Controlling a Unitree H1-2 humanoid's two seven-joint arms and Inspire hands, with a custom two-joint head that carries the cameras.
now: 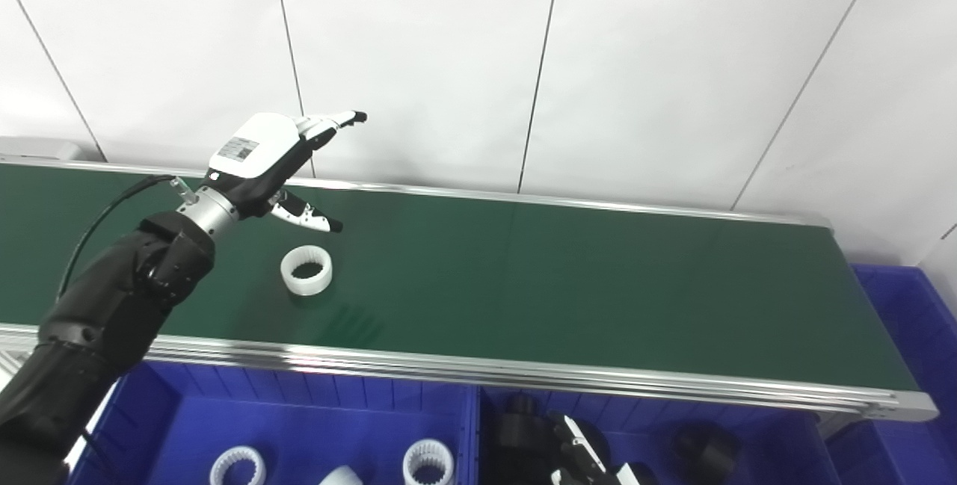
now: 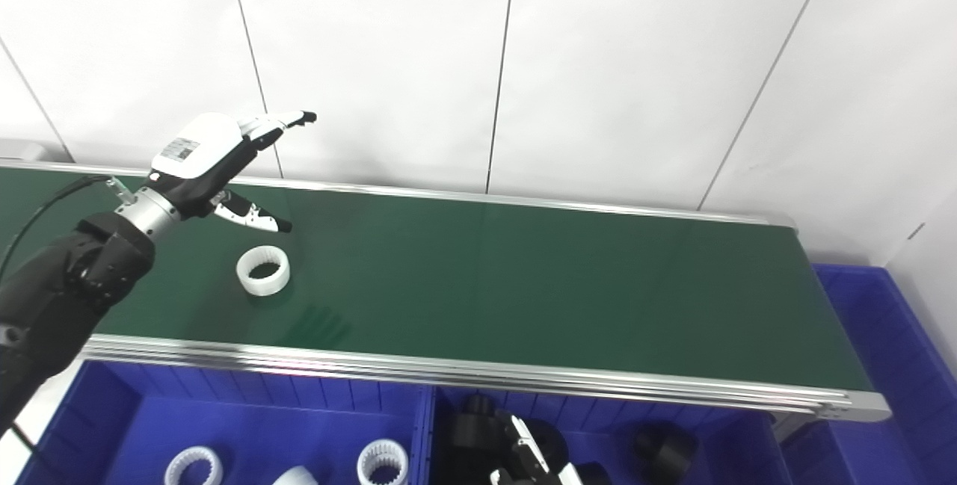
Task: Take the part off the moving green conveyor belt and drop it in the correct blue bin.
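Just below the left robot hand, on the green conveyor belt, lies a white ring-shaped part — flat, hole up, teeth along its inner wall. The robot hand hangs above the belt's left end with fingers stretched out together toward the white wall panels and the thumb spread away below them; it holds nothing and does not touch the part. A black cable loops off its wrist.

Nearer than the hand, past the belt's metal side rail, sit two blue bins side by side. The left bin, below the hand, holds white toothed rings. The right bin, off to the hand's right, holds black parts.

The right robot hand shows only partly at the bottom edge, low over the right bin among the black parts — whether spread or closed, cannot tell. A third blue bin stands at the belt's far right end.
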